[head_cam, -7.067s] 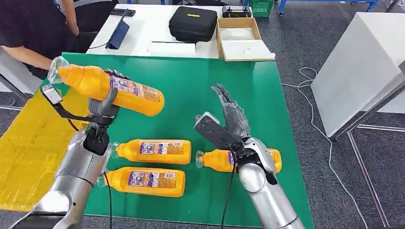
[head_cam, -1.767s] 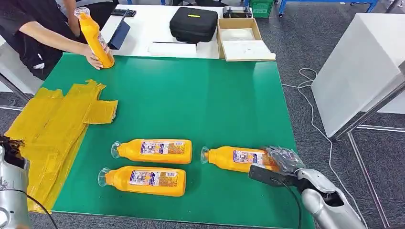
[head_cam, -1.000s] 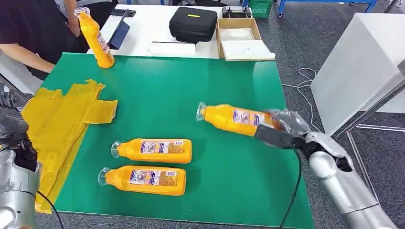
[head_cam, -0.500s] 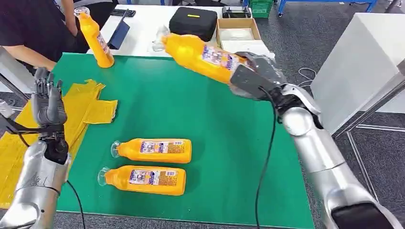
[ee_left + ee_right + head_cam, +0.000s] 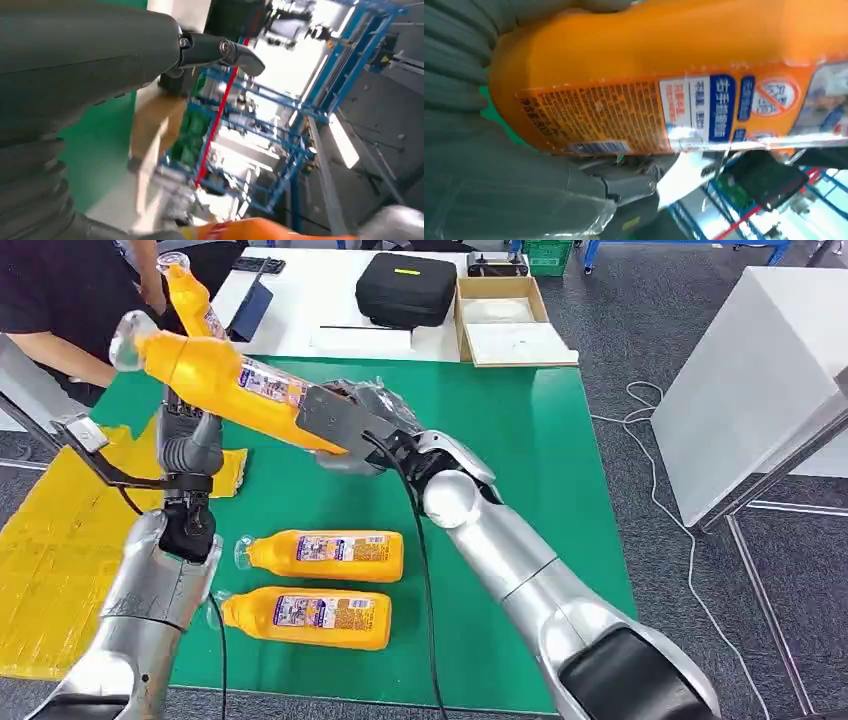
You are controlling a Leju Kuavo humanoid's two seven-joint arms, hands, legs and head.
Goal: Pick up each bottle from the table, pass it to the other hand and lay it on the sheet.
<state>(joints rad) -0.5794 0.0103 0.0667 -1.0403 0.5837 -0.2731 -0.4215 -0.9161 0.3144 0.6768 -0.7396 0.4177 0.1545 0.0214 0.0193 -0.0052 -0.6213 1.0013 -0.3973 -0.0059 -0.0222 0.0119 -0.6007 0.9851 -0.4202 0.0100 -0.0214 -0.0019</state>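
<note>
Head view, item one: orange bottle (image 5: 225, 388), carried in the air over the green surface (image 5: 520, 440), tilted, clear cap end toward the yellow sheet (image 5: 60, 540). Right hand (image 5: 350, 425) is wrapped round its base end. Right wrist view confirms: printed label close against the palm, fingers closed on the body.

Item two: left hand (image 5: 190, 435), raised upright just under the shoulder of the carried bottle, at or very near its underside. Its fingers are spread, not closing on the bottle; left wrist view shows a thumb and ribbed cover, with an orange edge low in the picture.

Items three and four: two bottles (image 5: 322, 556) (image 5: 305, 612) lying side by side on the surface, caps toward the sheet. Item five: one bottle (image 5: 195, 302) near the far left corner, beside a person (image 5: 60, 300).

Handling, as judged: rigid plastic body, likely filled and moderately heavy; glossy label film likely slippery. Rounded walls may roll when laid down. Best hold for the receiving hand is the free stretch of body between shoulder and label, clear of the right hand; the narrow neck and cap give poor purchase.
</note>
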